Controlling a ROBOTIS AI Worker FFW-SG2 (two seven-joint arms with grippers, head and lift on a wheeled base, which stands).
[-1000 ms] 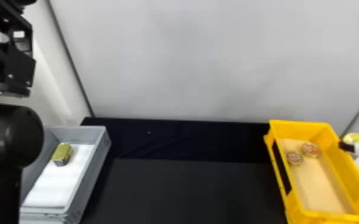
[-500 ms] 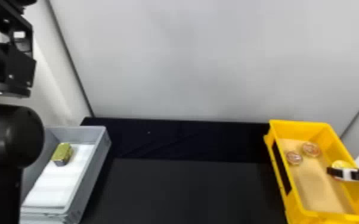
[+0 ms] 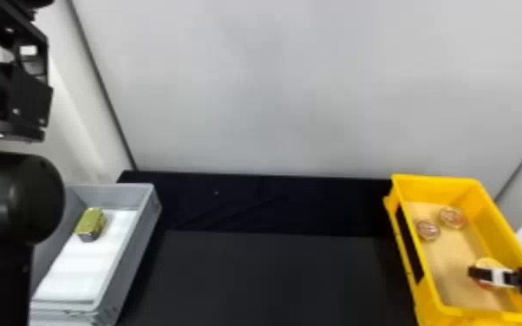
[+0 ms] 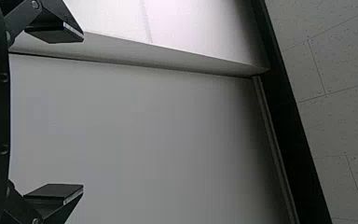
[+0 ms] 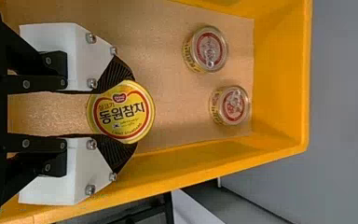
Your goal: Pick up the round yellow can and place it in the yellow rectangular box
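One round yellow can [image 5: 121, 112] points its printed face upward.

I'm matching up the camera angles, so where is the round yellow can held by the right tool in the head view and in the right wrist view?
Head view: round yellow can at lower right, within the outline of the yellow box, partly covered by the right tool.
Right wrist view: between the tool's two fingers, printed face towards the camera.
Shared landmark: two clear-topped cans inside the box.
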